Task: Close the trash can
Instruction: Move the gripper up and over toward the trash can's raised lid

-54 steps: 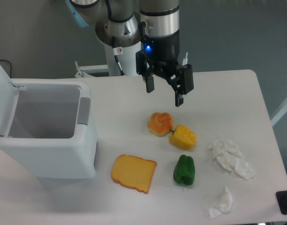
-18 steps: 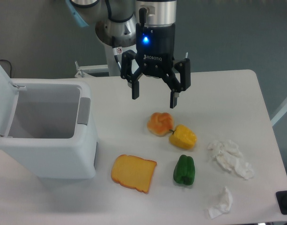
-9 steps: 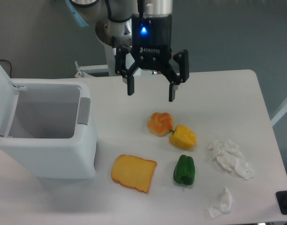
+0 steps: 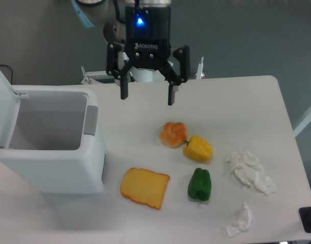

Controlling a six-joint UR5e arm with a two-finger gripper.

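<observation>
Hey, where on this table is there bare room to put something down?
Bare table runs along the far right edge, behind the orange bun and yellow pepper. Another free strip lies between the trash can and the bun, under the open gripper. The near right is crowded: toast, green pepper, crumpled tissues.

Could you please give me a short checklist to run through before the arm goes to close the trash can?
1. Hand empty, fingers spread apart: ok.
2. Trash can open, so closing is not yet done: ok.
3. Lid standing up at the bin's left side, only partly in frame: cannot tell whether it will swing freely.
4. Nothing sticking out over the bin's rim to block the lid: ok.
5. Air path from the hand leftward to the bin free of objects: ok.
6. Toast slice lies apart from the bin wall: ok.
</observation>
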